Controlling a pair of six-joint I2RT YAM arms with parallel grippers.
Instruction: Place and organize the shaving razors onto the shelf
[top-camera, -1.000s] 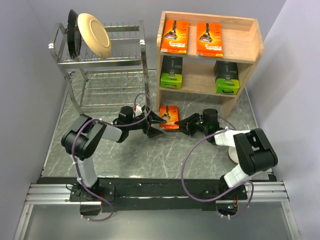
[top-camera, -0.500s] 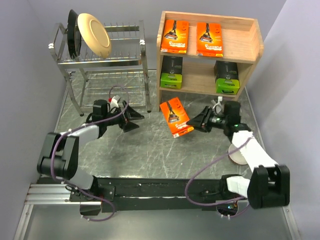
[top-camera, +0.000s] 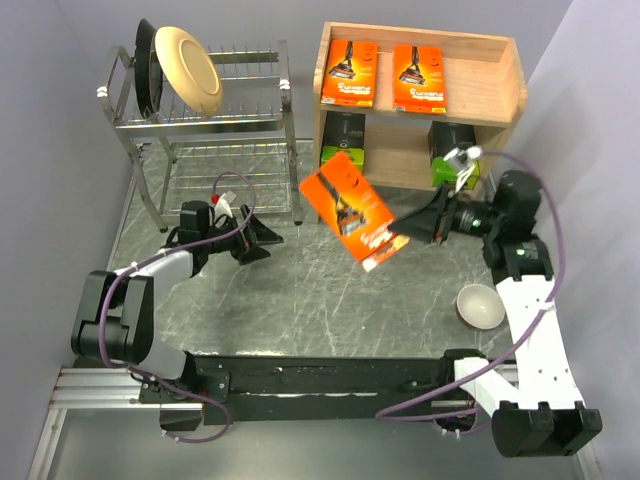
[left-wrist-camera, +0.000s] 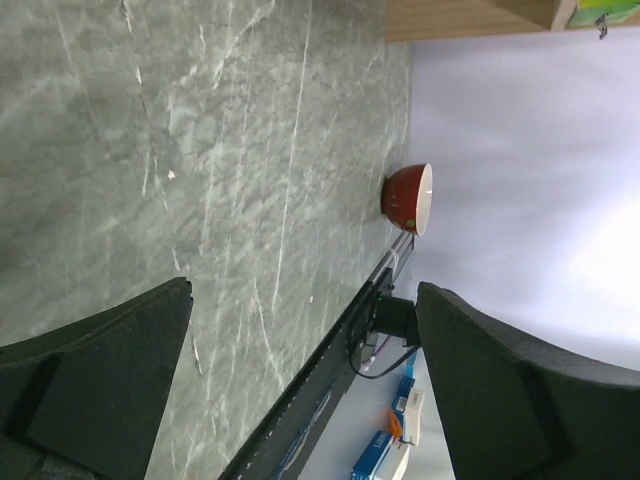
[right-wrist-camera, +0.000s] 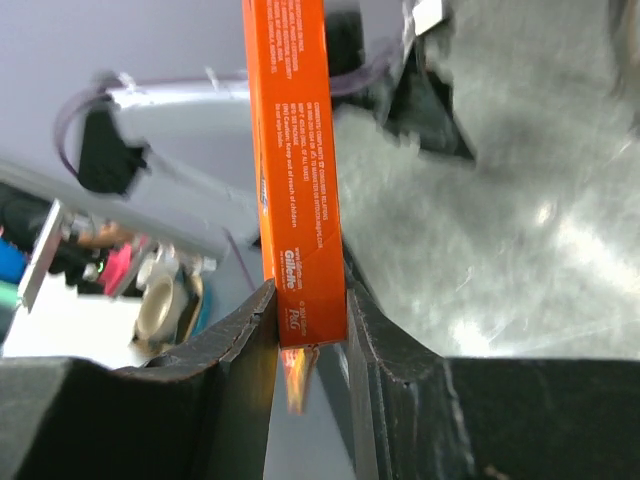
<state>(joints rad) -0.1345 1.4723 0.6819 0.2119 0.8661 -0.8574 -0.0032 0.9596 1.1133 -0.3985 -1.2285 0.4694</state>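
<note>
My right gripper (top-camera: 408, 236) is shut on an orange razor pack (top-camera: 351, 209) and holds it tilted in the air in front of the wooden shelf (top-camera: 508, 92). The right wrist view shows the pack's edge (right-wrist-camera: 296, 160) clamped between my fingers (right-wrist-camera: 385, 340). Two orange packs (top-camera: 349, 72) (top-camera: 419, 77) lie on the shelf's top tier. Two black packs with lime-green ends (top-camera: 341, 152) (top-camera: 453, 160) stand on the lower tier, partly hidden. My left gripper (top-camera: 262, 240) is open and empty, low over the table left of the held pack.
A chrome wire dish rack (top-camera: 205, 110) with plates (top-camera: 185, 66) stands at the back left. A bowl (top-camera: 480, 306) sits on the table by the right arm; it also shows in the left wrist view (left-wrist-camera: 411, 198). The grey marble table (top-camera: 300, 300) lies between the arms.
My right gripper has lifted the orange pack off the table and swung it up and right toward the shelf. My left gripper let go earlier and drew back to the left.
</note>
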